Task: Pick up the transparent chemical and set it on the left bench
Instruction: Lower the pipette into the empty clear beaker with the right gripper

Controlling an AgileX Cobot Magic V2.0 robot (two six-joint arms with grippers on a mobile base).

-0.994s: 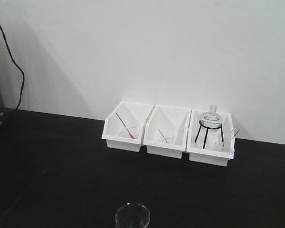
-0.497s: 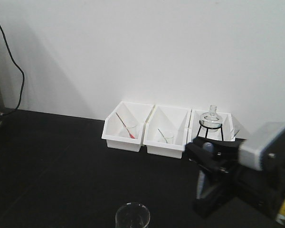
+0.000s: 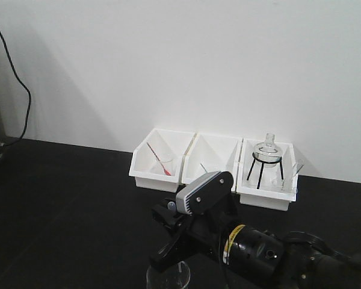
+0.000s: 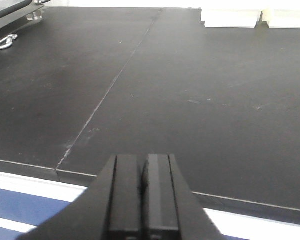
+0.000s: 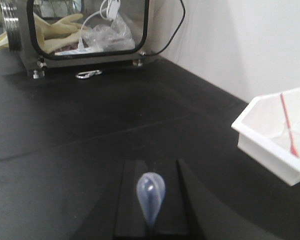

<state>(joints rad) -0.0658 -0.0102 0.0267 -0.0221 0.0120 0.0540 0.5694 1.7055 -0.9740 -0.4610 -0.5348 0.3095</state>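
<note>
The right arm is seen to have swung across the front view from the right-hand side half a second ago to the lower centre now, where the right gripper (image 3: 166,215) is held over the black bench top (image 3: 66,205) in front of the three white bins, just above a glass beaker (image 3: 167,278) at the bottom edge. One second ago no arm was in view at all. In the right wrist view the transparent chemical (image 5: 150,194), a clear pipette, is seen bulb-first, clamped between the two dark fingers (image 5: 132,200), so the pipette is judged to be already grasped and under transport over the bench. The red-tinted pipette (image 3: 159,158) is observed undisturbed in the left bin (image 3: 145,171); the middle bin (image 3: 212,158) is partly hidden by the arm, and the green-tinted pipette that showed there earlier cannot be confirmed now. The flask on its black stand (image 3: 266,158) in the right bin is unchanged. The left gripper (image 4: 141,187) is seen with its fingers pressed together on nothing, low over the near bench edge. Remaining work is judged to be the lowering and release of the pipette onto bare bench surface.
</note>
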